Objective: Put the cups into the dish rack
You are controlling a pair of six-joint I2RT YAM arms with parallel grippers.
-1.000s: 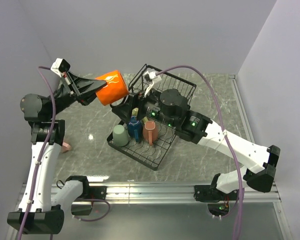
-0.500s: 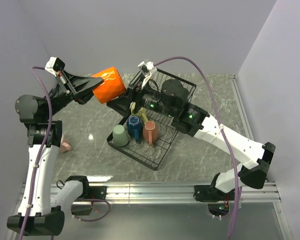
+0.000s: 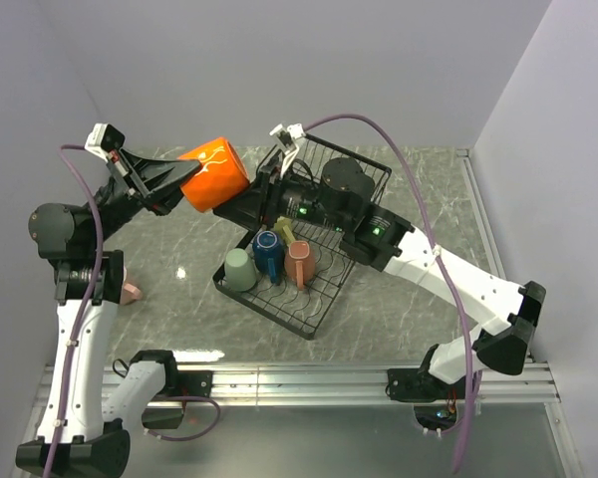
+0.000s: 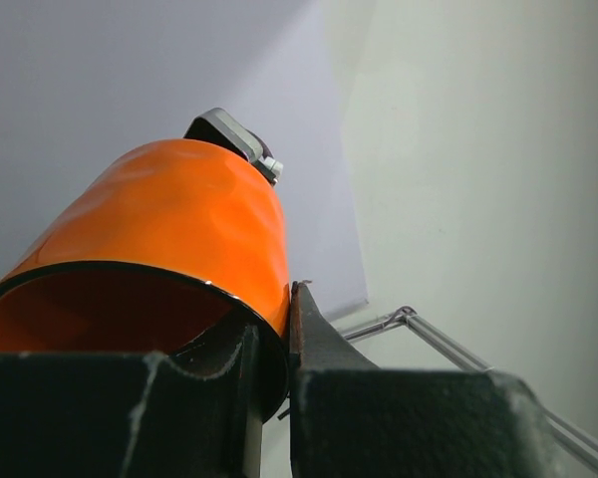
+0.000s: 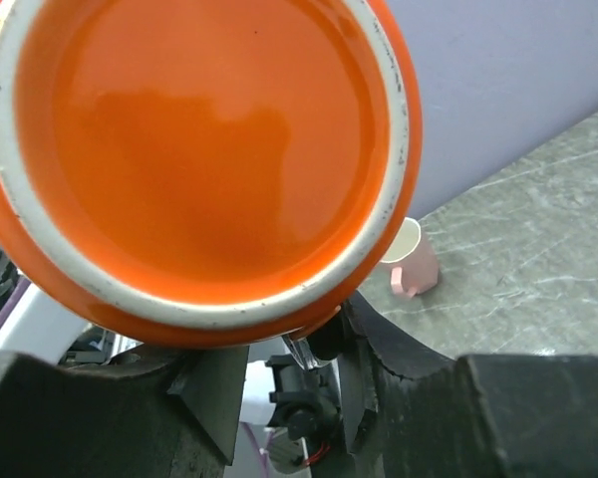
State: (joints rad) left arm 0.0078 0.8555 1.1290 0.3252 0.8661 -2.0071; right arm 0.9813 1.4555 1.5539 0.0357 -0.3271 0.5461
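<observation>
While the left gripper point(image 3: 177, 186) pinches the orange mug point(image 3: 214, 174) by its rim above the far left of the table point(image 3: 169, 249), the right gripper point(image 3: 269, 187) closes in on its base.

The mug hangs on its side, mouth left, base right toward the right gripper's parted, empty jaws, beside the dish rack point(image 3: 319, 311). Against a second earlier, the right gripper has reached farther left; the mug has barely shifted.

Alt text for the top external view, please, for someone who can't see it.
The left gripper holds an orange cup above the table, and the right gripper is close by its base. Below them, a black dish rack holds a pale green cup, a blue cup and a salmon cup.
</observation>
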